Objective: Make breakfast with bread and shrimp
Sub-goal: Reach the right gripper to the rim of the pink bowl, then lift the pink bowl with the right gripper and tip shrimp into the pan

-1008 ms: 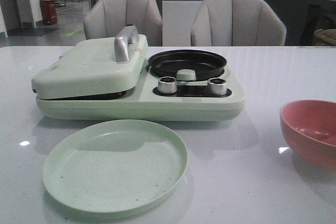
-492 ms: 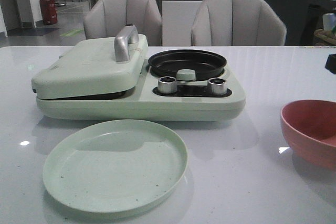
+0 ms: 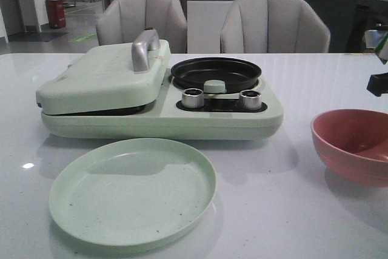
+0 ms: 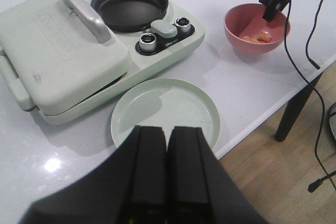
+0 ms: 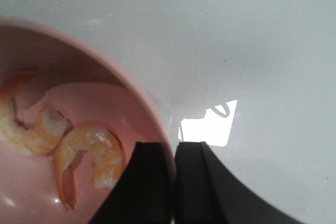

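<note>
Shrimp (image 5: 86,156) lie in the pink bowl (image 3: 354,144) at the table's (image 3: 315,210) right side, and the right tool (image 5: 173,182) pinches the bowl's rim between its narrow jaws, one inside and one outside, likely to lift the bowl and tip out the shrimp. The left tool (image 4: 168,174) hangs pressed together and empty above the green plate (image 4: 165,111), which sits in front of the cooker (image 3: 160,98), probably to receive food. The shrimp are curled, orange with pale flesh; at least two show. Bread is not visible; the cooker's lid is down.
</note>
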`<act>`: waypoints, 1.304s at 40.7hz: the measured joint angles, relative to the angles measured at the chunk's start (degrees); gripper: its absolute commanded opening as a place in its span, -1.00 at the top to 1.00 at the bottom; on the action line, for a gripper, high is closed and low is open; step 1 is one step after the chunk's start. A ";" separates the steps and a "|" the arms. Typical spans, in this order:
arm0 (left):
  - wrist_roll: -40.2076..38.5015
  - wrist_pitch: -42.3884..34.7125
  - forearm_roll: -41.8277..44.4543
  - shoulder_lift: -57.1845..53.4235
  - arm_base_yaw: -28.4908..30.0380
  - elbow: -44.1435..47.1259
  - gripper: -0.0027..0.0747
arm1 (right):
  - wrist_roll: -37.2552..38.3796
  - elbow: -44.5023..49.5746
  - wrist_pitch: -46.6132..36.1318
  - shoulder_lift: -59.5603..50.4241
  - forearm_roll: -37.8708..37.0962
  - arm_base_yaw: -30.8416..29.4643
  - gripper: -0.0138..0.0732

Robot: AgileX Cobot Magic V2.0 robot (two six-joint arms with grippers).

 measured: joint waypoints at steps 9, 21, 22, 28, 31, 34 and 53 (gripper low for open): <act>0.00 0.00 0.00 0.00 0.00 0.00 0.67 | -0.45 -3.42 0.23 -9.66 -8.13 5.98 0.58; 0.00 0.00 0.00 0.00 0.00 0.00 0.67 | 18.60 -17.97 7.03 -13.46 -37.48 23.83 0.58; 0.00 0.00 0.00 0.00 0.00 0.00 0.67 | 20.18 -18.77 7.33 -12.90 -40.05 25.50 0.58; 0.00 0.00 0.00 0.00 0.00 0.00 0.67 | 27.38 -23.68 7.65 -8.07 -51.88 32.63 0.58; 0.00 0.00 0.00 0.00 0.00 0.00 0.67 | 30.70 -26.34 7.65 -4.50 -57.73 35.55 0.58; 0.00 0.00 0.00 0.00 0.00 0.00 0.67 | 33.35 -28.81 7.79 -0.43 -64.12 37.76 0.58; 0.00 0.00 0.00 0.00 0.00 0.00 0.67 | 38.49 -41.18 17.04 22.86 -98.40 43.17 0.58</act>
